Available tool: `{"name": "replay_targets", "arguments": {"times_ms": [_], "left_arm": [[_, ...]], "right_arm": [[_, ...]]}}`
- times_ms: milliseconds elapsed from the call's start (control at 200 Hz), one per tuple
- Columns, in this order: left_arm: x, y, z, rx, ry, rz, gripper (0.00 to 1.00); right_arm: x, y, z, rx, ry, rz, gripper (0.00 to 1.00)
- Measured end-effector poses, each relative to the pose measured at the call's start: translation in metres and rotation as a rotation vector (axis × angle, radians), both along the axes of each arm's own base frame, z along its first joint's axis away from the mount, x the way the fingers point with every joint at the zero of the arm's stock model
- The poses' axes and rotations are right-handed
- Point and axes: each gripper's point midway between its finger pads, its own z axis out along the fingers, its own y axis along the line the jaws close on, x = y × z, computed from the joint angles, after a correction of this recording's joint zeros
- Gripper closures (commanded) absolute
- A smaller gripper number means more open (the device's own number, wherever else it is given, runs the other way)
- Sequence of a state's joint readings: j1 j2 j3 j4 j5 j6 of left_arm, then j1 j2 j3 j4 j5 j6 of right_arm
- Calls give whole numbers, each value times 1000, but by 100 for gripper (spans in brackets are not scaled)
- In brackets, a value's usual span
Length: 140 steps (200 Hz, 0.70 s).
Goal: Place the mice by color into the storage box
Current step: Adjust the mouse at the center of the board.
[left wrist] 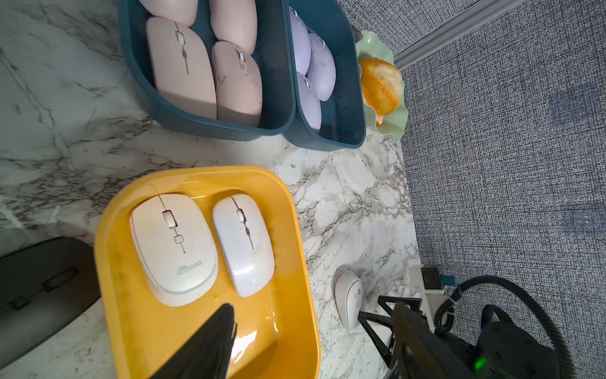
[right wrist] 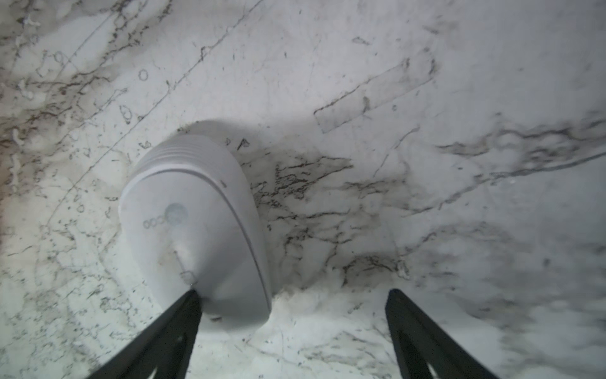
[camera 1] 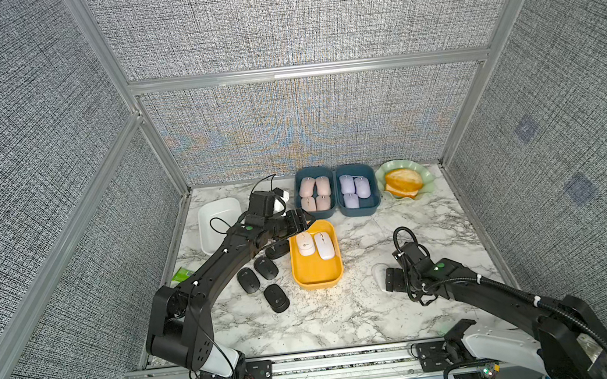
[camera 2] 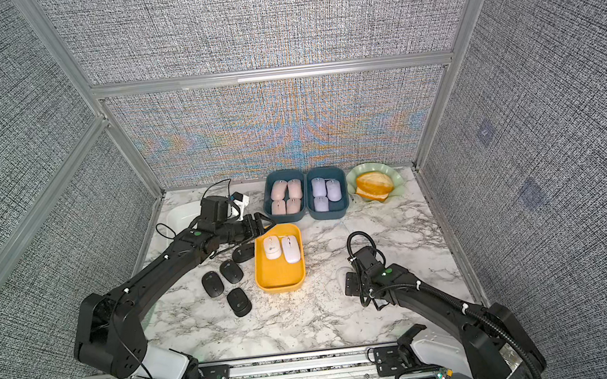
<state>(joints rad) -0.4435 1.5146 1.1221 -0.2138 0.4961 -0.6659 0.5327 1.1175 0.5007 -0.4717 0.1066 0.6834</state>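
Mouse [right wrist: 193,229] in white, logo unreadable, lies beside spread right gripper [right wrist: 292,291]; left gripper [camera 1: 302,218] state unclear.

From where I stand, the left arm [camera 1: 203,278] and right arm [camera 1: 497,289] are both matte black on white bases [camera 1: 223,354], each with a green dot [camera 1: 249,227] near the wrist and white cable ties [camera 1: 536,300], and a ribbed black hose [camera 1: 450,281] runs along the right one.
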Motion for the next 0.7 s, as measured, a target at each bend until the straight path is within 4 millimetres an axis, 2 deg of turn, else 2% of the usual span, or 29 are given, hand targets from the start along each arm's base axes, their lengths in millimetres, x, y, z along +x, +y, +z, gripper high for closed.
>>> {"name": "replay_targets", "arguments": {"times_ms": [90,245,510,700], "left_arm": [[1,1,1,4,-6,2,23],[1,2,-2,16,-5,7,23],[2,4,-1,28,-15,12,23],[4,7,0,46,-23,30,23]], "right_arm": [[-5,7,-6,47,12,9,9],[0,18,-4,96,-6,19,9],[1,68,4,187,41,120,9],[18,111,17,279,42,150,10]]}}
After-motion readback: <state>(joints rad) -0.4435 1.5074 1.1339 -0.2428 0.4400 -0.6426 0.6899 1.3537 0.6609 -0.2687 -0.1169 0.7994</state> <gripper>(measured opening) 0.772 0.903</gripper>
